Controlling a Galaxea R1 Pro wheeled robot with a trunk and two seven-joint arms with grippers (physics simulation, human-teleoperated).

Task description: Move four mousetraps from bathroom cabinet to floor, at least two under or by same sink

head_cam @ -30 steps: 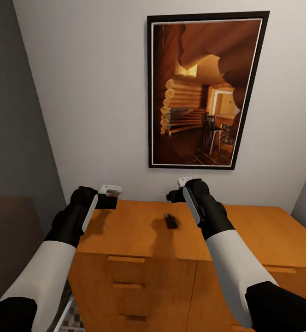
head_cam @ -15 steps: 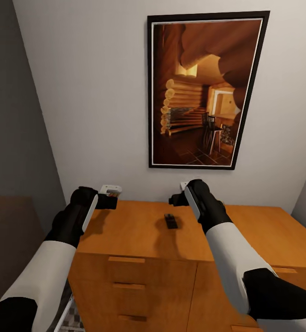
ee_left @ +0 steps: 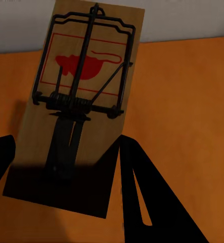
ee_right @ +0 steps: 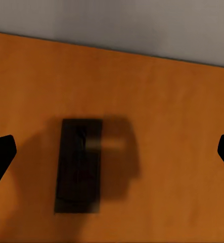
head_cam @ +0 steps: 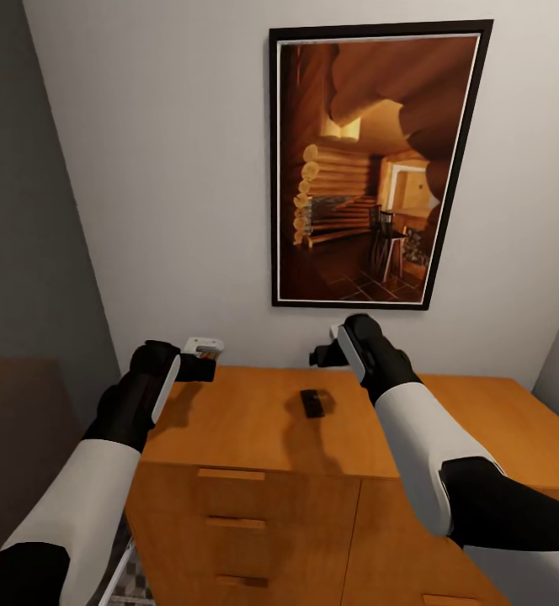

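Left jaws gripping one mousetrap [ee_left: 76, 106]; right gripper [ee_right: 112, 152] hanging wide open over another mousetrap [head_cam: 313, 403] (light, stiff; pinching the long edges).

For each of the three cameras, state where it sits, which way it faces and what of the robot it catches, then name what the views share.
Head view: on the head, looking forward and down at the cabinet, a mousetrap and a framed picture; both arms show.
Left wrist view: near the left gripper, looking along the dark fingers at a held mousetrap.
Right wrist view: near the right gripper, facing down at the shadowed mousetrap.
Shared: the orange cabinet top.
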